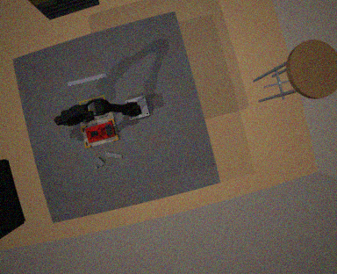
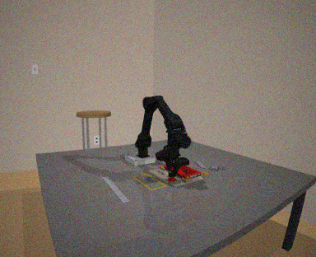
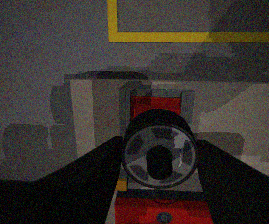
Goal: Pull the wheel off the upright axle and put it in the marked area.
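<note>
My gripper (image 2: 173,175) (image 3: 158,145) points down over the pale base board (image 3: 82,115) and is shut on the wheel (image 3: 136,162), one finger on each side. The wheel is round, with a black rim and a grey spoked face. Its dark centre faces the wrist camera. The axle below it is hidden, so I cannot tell whether the wheel still sits on it. The marked area is a yellow outline (image 2: 159,187) (image 3: 160,37) on the table beside the board; the arm partly covers it in the top view.
A red block (image 1: 101,131) (image 2: 189,171) (image 3: 145,210) lies on the board close to the wheel. A pale strip (image 1: 87,80) (image 2: 115,189) lies beyond the marked area. Small grey pieces (image 1: 113,155) (image 2: 217,168) lie on the board's other side. A stool (image 1: 314,68) (image 2: 94,114) stands off the table.
</note>
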